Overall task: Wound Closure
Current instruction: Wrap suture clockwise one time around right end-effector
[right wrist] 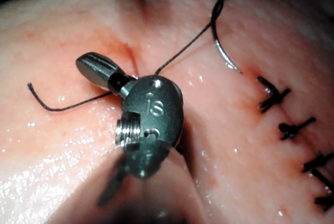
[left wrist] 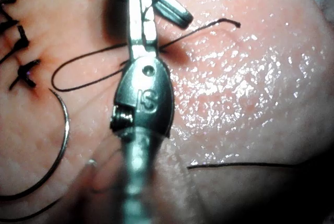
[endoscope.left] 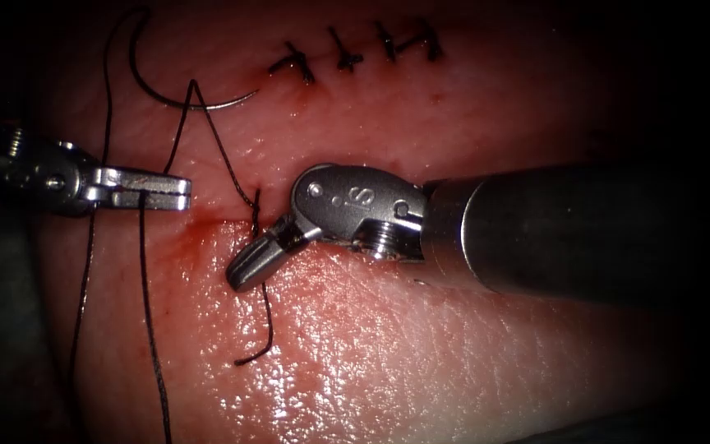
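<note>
The endoscope's light falls in a pool on the middle of the wet pink pork-belly tissue, and the edges sink into near black. White glare speckles the slick surface below the right arm's steel two-jawed tool, whose rounded wrist gleams while its shaft stays dull. The left arm's slim steel tool sits half in gloom. The wrist views are brightly lit, with glints on the tissue; each tool throws a soft shadow, and the thin black thread reads dark.

My two tools are bare silver metal: right pincer hangs off a rounded clevis stamped "S", with a threaded screw and fat dark-grey shaft. Left pincer is flat and slim.
</note>
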You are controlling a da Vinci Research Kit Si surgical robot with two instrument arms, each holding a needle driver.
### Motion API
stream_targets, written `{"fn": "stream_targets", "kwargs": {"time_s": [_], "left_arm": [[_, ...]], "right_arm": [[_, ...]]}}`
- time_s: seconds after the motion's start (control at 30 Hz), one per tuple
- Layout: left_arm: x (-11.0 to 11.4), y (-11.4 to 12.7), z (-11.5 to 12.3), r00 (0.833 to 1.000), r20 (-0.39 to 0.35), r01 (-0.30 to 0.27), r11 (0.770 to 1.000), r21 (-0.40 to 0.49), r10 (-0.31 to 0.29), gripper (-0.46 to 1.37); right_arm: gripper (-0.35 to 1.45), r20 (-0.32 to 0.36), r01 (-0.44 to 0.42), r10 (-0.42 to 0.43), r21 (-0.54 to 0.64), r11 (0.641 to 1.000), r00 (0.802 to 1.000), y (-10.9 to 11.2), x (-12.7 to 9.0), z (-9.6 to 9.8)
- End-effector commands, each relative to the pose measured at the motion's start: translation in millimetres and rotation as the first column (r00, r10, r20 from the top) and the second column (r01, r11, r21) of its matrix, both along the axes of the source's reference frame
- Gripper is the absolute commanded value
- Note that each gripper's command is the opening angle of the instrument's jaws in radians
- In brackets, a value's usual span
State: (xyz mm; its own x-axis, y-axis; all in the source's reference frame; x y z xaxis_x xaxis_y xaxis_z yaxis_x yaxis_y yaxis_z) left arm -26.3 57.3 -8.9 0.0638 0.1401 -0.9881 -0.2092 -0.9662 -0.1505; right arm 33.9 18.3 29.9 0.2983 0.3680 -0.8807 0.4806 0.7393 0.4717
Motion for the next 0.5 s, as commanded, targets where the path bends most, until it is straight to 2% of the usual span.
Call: {"fn": "stream_targets", "kwargs": {"time_s": [0.03, 0.23, 0.5], "left_arm": [[0.0, 0.0, 0.0, 1.0, 0.001, -0.004, 1.0, 0.0, 0.004, -0.35], [0.0, 0.1, -0.1, 1.0, 0.001, -0.005, 1.0, 0.001, 0.005, -0.35], [0.0, 0.3, -0.6, 1.0, 0.002, -0.004, 1.0, 0.007, 0.004, -0.35]], "right_arm": [[-0.35, 0.004, -0.008, 0.008, -0.002, 1.0, 1.0, 0.0, 0.0, 0.0], [-0.35, 0.007, -0.016, 0.016, -0.001, 1.0, 1.0, 0.0, 0.1, 0.0], [-0.35, 0.021, -0.068, 0.068, 0.007, 0.998, 0.997, 0.5, 0.5, 0.9]]}}
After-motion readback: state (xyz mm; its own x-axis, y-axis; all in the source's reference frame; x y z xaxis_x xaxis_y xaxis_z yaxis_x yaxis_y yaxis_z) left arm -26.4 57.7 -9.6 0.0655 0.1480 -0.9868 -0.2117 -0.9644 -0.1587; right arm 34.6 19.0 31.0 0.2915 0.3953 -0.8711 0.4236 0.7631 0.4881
